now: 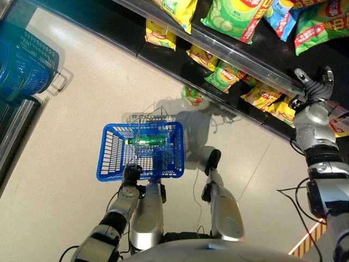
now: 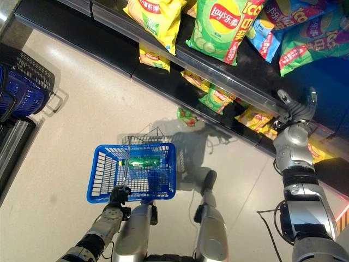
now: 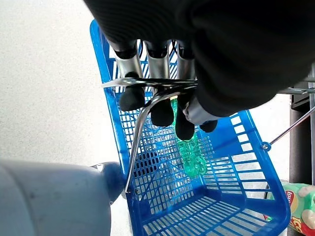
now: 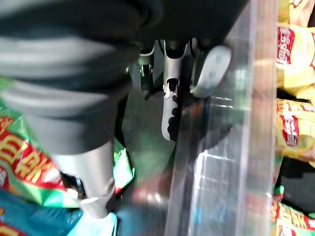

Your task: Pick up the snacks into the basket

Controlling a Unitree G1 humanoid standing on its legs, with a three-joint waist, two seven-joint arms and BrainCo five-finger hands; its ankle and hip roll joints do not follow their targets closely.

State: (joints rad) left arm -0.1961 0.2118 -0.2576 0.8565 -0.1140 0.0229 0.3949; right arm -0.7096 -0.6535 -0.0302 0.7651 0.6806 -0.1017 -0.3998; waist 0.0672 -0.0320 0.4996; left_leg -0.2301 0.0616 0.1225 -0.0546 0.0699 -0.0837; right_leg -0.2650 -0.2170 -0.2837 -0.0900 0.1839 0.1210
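Observation:
A blue plastic basket (image 1: 109, 152) hangs low over the floor in front of me, with a green bottle (image 1: 146, 141) lying inside. My left hand (image 1: 131, 176) is at its near rim, fingers (image 3: 158, 64) curled round the wire handle (image 3: 147, 84). My right hand (image 1: 314, 83) is raised at the right, fingers straight and spread against the clear front rail of the upper shelf (image 4: 216, 147). Green snack bags (image 1: 234, 16) lie on that shelf. Yellow bags (image 1: 263, 97) and a green bag (image 1: 223, 76) sit on the lower shelf. One green bag (image 1: 192, 96) lies on the floor.
The dark shelf unit (image 1: 125, 38) runs diagonally across the top of the scene. A stack of blue baskets (image 1: 24, 63) stands at the far left. Yellow-and-black tape (image 1: 308, 237) marks the floor at the lower right. Pale floor (image 1: 71, 125) lies between basket and shelves.

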